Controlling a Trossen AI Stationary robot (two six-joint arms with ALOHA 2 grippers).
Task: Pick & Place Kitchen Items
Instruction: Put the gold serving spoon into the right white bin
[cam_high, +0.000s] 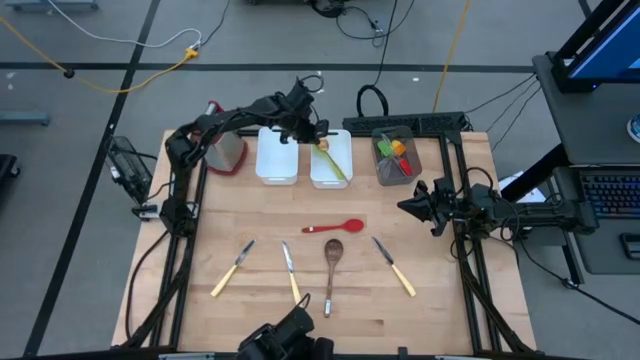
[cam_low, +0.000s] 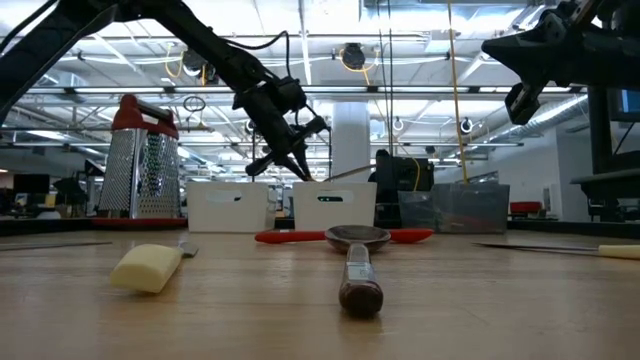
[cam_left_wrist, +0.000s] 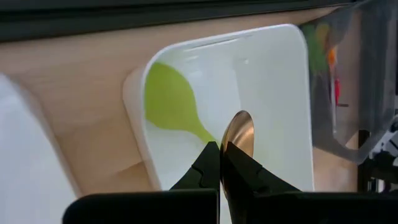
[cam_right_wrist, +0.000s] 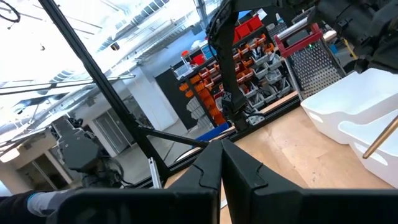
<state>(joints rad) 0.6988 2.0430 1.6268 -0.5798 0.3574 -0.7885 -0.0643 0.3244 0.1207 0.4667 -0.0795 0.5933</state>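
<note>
My left gripper (cam_high: 318, 136) is over the right-hand white tray (cam_high: 340, 178) at the table's far side, shut on a gold spoon (cam_left_wrist: 239, 134). A green spoon (cam_left_wrist: 169, 102) lies inside that tray. On the table lie a red spoon (cam_high: 335, 227), a wooden spoon (cam_high: 332, 262) and three cream-handled knives (cam_high: 232, 268), (cam_high: 291, 272), (cam_high: 396, 266). My right gripper (cam_high: 410, 207) waits shut, raised at the table's right side, holding nothing. My left gripper pinches the gold spoon between its two fingers just behind the bowl (cam_left_wrist: 231, 155). The bowl sticks out past the fingertips. The fingers slant down from the table's left. The spoon is lifted clear above the white tray and the green spoon.
A second white tray (cam_high: 277, 158) stands left of the first. A grey tray (cam_high: 385, 172) holding green, orange and red utensils stands to its right. A red-topped metal grater (cam_high: 225, 150) stands at the far left.
</note>
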